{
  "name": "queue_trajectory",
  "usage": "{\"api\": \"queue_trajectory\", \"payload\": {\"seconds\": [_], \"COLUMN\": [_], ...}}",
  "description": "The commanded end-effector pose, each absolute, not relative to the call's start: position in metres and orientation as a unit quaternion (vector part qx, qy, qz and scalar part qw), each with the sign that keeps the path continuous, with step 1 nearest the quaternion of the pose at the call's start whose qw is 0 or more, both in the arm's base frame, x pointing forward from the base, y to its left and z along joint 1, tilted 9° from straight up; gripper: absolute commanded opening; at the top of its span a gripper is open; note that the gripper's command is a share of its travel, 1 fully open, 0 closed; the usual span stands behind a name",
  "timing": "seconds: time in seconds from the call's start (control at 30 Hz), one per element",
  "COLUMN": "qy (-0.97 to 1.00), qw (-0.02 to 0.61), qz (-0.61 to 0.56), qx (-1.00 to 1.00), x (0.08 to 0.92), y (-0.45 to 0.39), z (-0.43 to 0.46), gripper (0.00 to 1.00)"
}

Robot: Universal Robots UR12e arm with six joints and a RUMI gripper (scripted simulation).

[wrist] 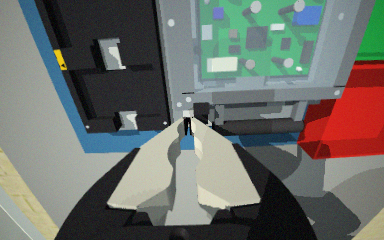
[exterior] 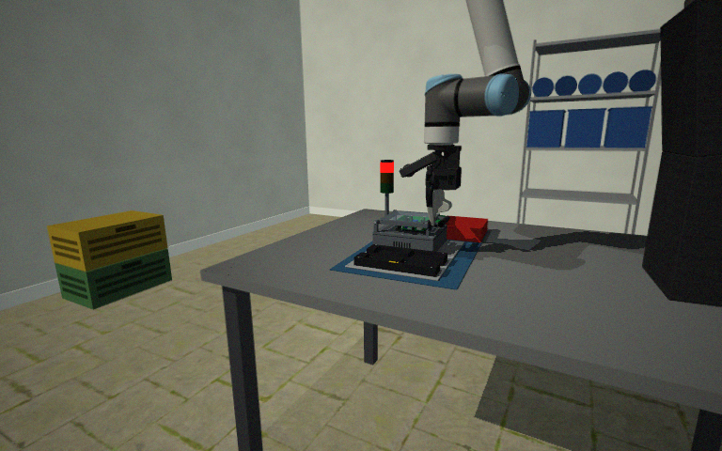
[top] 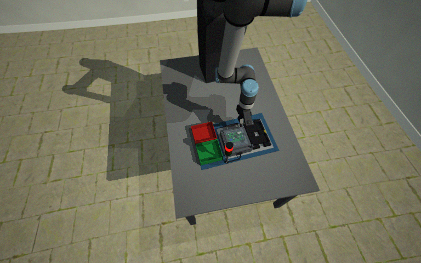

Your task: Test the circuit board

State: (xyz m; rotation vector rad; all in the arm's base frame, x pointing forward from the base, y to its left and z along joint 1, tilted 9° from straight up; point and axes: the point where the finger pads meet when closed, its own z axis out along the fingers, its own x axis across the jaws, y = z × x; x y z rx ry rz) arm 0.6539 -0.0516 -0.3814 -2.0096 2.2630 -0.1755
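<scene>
Board: the one circuit board (top: 236, 136) (exterior: 412, 219) (wrist: 270, 65) lies in the tester (exterior: 407, 241) (wrist: 175, 65), component side up, under the lowered clear lid (exterior: 388, 218) (wrist: 260, 93).
Signal: red on the single light (top: 228, 148) (exterior: 386, 170), at the board's 7 o'clock from above.
Gripper: the gripper (top: 240, 124) (exterior: 431, 222) (wrist: 188, 118) has its jaws together, nothing between them — tips at the board's 12 o'clock from above, just beside what looks like the black tab (wrist: 201, 110).
Hook risk: a press landing off the tab could push on the frame and leave the lid latched.
Lifting risk: grasping through a half-open lid could knock it, or drag the board against the pins.
Bin risk: two bins share a side, so a sideways release could misplace the board — red (top: 203, 132) (exterior: 465, 228) (wrist: 355, 110) at 9 o'clock, green (top: 209, 152) (wrist: 372, 40) at 8.
Tray: one black tray (top: 257, 137) (exterior: 399, 260) (wrist: 120, 90), at 3 o'clock, no board in it.
</scene>
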Motion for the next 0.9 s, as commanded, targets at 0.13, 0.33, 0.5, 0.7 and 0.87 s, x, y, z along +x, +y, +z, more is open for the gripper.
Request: {"api": "queue_trajectory", "payload": {"seconds": [0.13,0.33,0.5,0.7,0.87], "qy": [0.745,0.745,0.745,0.745,0.745], "qw": [0.055,0.055,0.055,0.055,0.055], "qz": [-0.06,-0.059,-0.06,-0.059,-0.06], "qx": [-0.662,-0.662,-0.662,-0.662,-0.662], "x": [0.6553,0.6545,0.6551,0.6535,0.6542], "y": [-0.0529,-0.0528,-0.053,-0.0528,-0.0531], "z": [-0.3818,-0.3829,-0.3822,-0.3845,-0.3836], "gripper": [0.0,0.0,0.0,0.0,0.0]}}
